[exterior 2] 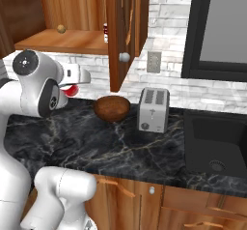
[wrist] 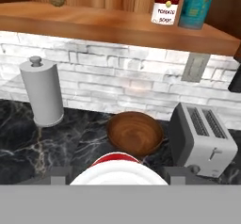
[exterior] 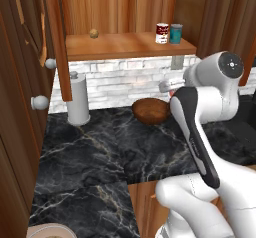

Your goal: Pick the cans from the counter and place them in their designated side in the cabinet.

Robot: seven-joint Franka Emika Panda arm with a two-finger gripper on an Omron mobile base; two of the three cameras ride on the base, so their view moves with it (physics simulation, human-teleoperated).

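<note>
The pincer is closed on a red-and-white can, whose pale silvery top and red rim show between the two dark fingertips in the hand view. In the right base view a patch of that red label peeks out just below the white hand, above the black marble worktop. The other soup can, dark red and white, stands upright on the cabinet shelf towards its right end, just beside a teal can. A small brown ball sits further left on the same shelf. On the worktop below stand a wooden bowl, a toaster to its right, and a paper towel roll to the left.
</note>
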